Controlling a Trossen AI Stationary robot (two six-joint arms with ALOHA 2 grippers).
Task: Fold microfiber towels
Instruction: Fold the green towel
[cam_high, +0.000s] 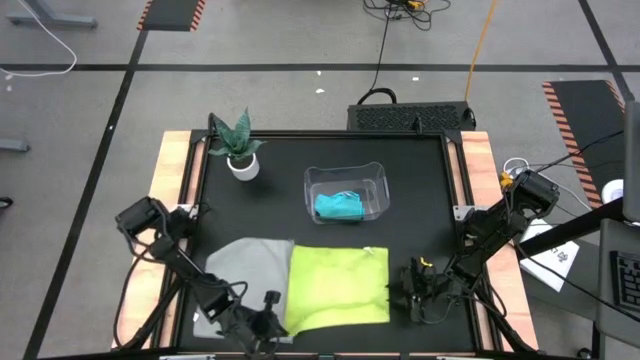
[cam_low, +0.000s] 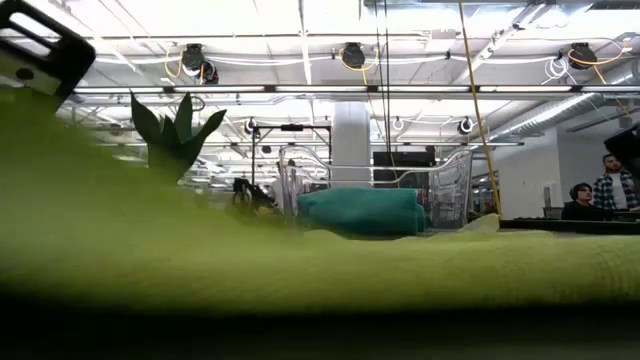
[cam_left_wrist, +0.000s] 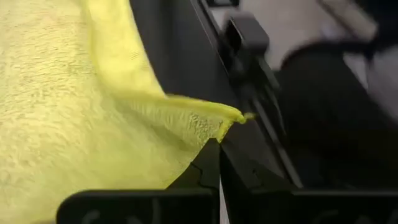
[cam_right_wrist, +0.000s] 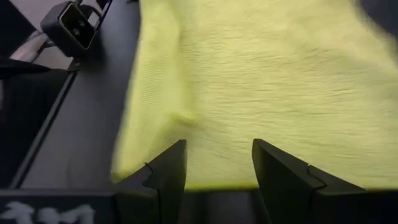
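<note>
At the near edge of the black table (cam_high: 420, 190), the left claw (cam_high: 268, 322) is clenching on the near left corner of the soft yellow-green microfiber towel (cam_high: 338, 286). In the left wrist view its two dark fingers (cam_left_wrist: 211, 168) are pressing together, and the pinched corner of the cloth is rising a little above them. The right claw (cam_high: 412, 290) is waiting just beside the right edge of the same towel, and its fingers (cam_right_wrist: 168, 168) are standing apart over the cloth edge without grasping anything. The yellow-green towel is lying flat on the near middle part of the table. Its left side is lying over the right edge of the light grey microfiber towel (cam_high: 245, 270), which is spreading toward the left arm. Farther back, the clear plastic bin (cam_high: 346, 192) is standing near the table centre, and the teal blue towel (cam_high: 337, 207) is sitting bunched inside it. At the far left corner, a small green plant in a white pot (cam_high: 238, 148) is standing upright.
</note>
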